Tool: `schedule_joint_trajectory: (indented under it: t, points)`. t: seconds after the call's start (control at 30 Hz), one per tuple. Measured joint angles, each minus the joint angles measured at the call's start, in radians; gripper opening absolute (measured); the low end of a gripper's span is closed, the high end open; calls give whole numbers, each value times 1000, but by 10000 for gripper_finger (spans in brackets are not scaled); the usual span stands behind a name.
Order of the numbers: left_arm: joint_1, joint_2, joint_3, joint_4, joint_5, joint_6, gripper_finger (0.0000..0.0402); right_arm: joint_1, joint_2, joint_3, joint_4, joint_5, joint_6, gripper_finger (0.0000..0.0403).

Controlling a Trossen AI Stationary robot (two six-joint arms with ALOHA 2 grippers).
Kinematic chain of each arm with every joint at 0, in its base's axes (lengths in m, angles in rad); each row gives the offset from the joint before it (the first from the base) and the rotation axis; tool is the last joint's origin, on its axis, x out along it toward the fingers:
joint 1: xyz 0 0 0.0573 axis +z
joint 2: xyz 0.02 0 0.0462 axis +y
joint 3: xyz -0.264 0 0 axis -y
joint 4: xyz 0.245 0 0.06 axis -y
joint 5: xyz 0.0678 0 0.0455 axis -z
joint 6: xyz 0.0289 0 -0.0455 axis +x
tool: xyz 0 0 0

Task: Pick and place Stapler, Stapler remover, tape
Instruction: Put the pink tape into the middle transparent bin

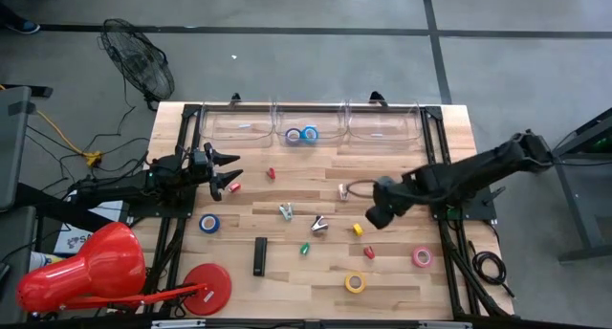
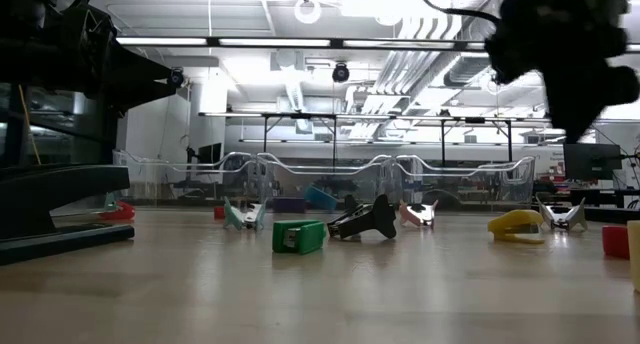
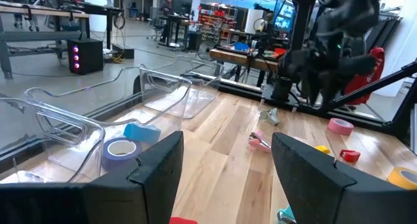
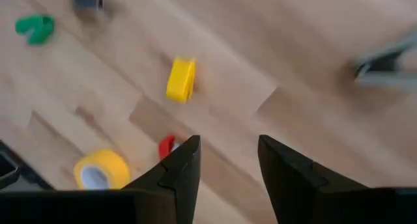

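Observation:
The black stapler (image 1: 260, 255) lies flat on the near-left part of the table. Small staple removers are scattered mid-table: yellow (image 4: 181, 79), green (image 4: 36, 27), red (image 1: 370, 252) and teal (image 1: 286, 211). On the table lie a blue tape roll (image 1: 208, 223), a pink one (image 1: 422, 257) and a yellow one (image 4: 101, 168). A purple roll (image 3: 120, 151) and a blue roll (image 3: 141, 131) sit in the middle bin. My right gripper (image 4: 228, 152) hovers open above the wood beside the yellow remover. My left gripper (image 1: 232, 170) is open over the table's left part, touching nothing.
Three clear bins (image 1: 382, 128) stand in a row along the far edge. A large red disc (image 1: 206, 286) and a red horn-shaped thing (image 1: 86, 267) sit at the near-left corner. A fan (image 1: 139, 61) stands on the floor beyond the table. Bare wood shows between the scattered items.

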Motion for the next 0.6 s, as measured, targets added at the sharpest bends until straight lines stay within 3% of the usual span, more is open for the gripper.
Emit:
schedule_joint_trajectory:
  t: [0.17, 0.6]
  points:
    - [0, 0, 0, 0, 0, 0, 230, 116, 1, -65, 86, -5, 171, 145]
    - [0, 0, 0, 0, 0, 0, 230, 325, 11, -90, 72, -21, 614, 144]
